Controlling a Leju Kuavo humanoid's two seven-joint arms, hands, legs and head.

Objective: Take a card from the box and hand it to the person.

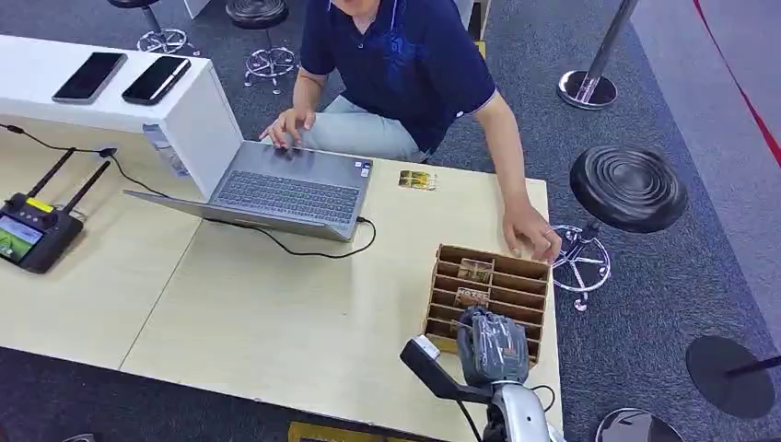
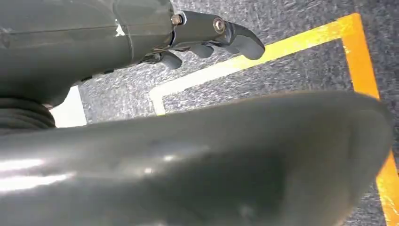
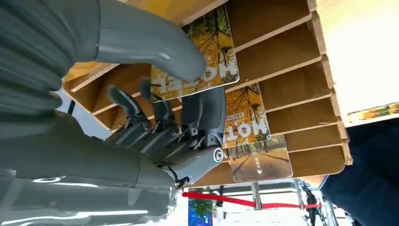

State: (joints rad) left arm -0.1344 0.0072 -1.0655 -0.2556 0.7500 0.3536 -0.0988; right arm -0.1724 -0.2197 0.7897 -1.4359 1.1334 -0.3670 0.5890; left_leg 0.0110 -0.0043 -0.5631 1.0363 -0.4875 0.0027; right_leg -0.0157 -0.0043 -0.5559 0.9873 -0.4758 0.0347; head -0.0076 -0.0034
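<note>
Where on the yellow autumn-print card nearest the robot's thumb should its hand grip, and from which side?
Grip the free edge of the yellow autumn-print card standing out of the slotted wooden box, coming from the box's open top. The dividers cover its lower part, so probably only that edge is reachable; the right hand has its thumb on one face, its fingers behind.

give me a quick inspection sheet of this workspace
surface: light wooden table.
job's things: slotted wooden box near the right edge, holding cards; the person's hand rests on its far corner.
clutter: laptop, remote controller, two phones on a white stand, loose card.
hands: right hand pinches a card in the box; left hand hangs over the floor.
cables: black laptop cable.
surroundings: stools, stanchions.
</note>
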